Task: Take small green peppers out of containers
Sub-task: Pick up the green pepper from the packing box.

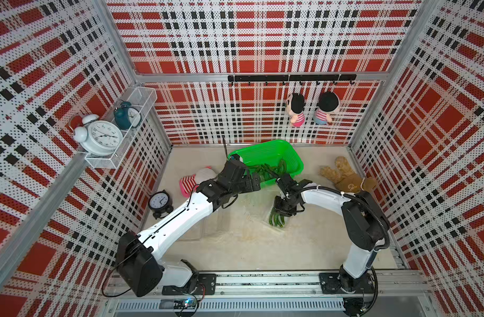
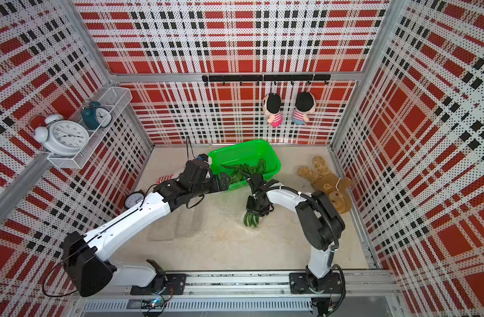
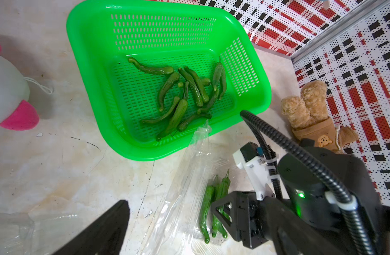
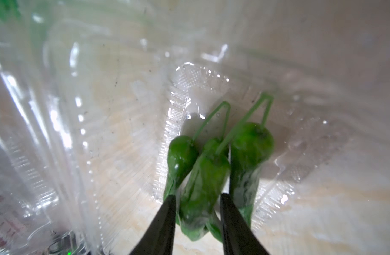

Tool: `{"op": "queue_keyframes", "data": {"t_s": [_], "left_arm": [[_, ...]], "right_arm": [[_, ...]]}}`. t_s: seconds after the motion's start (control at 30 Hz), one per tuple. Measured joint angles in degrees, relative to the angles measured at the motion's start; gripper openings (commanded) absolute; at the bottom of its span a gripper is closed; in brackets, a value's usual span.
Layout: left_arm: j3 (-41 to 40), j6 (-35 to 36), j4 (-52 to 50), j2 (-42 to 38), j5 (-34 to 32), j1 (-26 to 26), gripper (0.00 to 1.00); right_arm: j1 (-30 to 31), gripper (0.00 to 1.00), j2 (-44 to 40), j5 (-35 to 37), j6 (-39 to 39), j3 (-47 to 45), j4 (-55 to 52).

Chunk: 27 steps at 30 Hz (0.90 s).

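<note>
Grip: right hand [image 4: 196, 198] narrowed onto the middle pepper [image 4: 202, 176], one finger against each side of it; the pepper lies among its neighbours in the box.
Right arm pose: elbow high at the right side of the desk [image 1: 262, 252], forearm reaching in toward the centre, wrist bent so the hand points steeply down in both top views.
Box peppers [image 3: 214, 205]: four bunched together, stems toward the basket, in the open clear box [image 3: 185, 187], which lies on the desk just in front of the basket.
Left hand [image 1: 255, 182]: spread, holding nothing; one finger [image 3: 105, 229] shows in the left wrist view, the other is hard to separate from the right arm.
Left arm pose: stretched long from its base, hand over the near rim of the basket.
Basket [image 3: 90, 66]: green, at the back of the desk, about ten loose peppers [image 3: 185, 92] on its floor.
Second clear box [image 1: 191, 227]: flat on the desk beside the left forearm.
</note>
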Motion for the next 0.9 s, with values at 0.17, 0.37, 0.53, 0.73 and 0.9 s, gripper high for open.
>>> {"op": "queue_keyframes", "data": {"t_s": [0.17,0.37,0.53,0.73,0.9], "left_arm": [[0.07,-0.02,0.00,0.26,-0.55,-0.22,0.99],[0.61,-0.28,0.00,0.68,-0.70,-0.81,0.99],[0.76,-0.90,0.22,0.68,-0.94,-1.36,0.99],[0.76,-1.29,0.33,0.68,-1.33,-1.53,0.99],[0.76,-1.33,0.39,0.68,-1.79,-1.53,0.99]], "right_arm": [[0.00,0.31,-2.10,-0.22,0.09,-1.79,0.33],[0.00,0.19,-2.38,-0.68,0.09,-2.36,0.76],[0.00,0.12,-2.36,-1.05,-0.09,-2.32,1.55],[0.00,0.10,-2.93,-1.03,-0.48,-2.10,0.85],[0.00,0.10,-8.11,-0.50,-0.96,-1.55,-2.32]]}}
